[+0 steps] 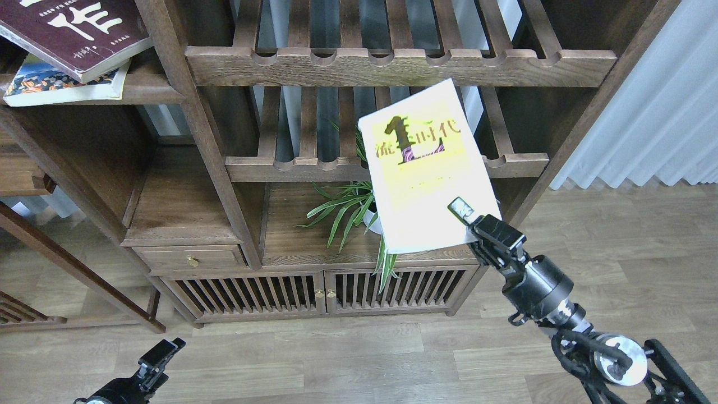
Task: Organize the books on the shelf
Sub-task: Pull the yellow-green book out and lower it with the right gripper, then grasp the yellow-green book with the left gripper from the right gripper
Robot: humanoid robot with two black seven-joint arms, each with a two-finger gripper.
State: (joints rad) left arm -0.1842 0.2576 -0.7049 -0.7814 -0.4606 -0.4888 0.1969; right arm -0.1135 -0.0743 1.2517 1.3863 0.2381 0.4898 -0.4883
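Low near the floor, the left gripper (162, 354) hangs idle — empty, but too small and dark to tell whether its fingers are spread. The right gripper (468, 216) pinches the lower right corner of the yellow book (426, 174), holding it in the air before the plant (342, 207). Farther back, on the shelf (146, 90) at the upper left, the maroon book (73, 33) lies on the small blue book (50, 84).
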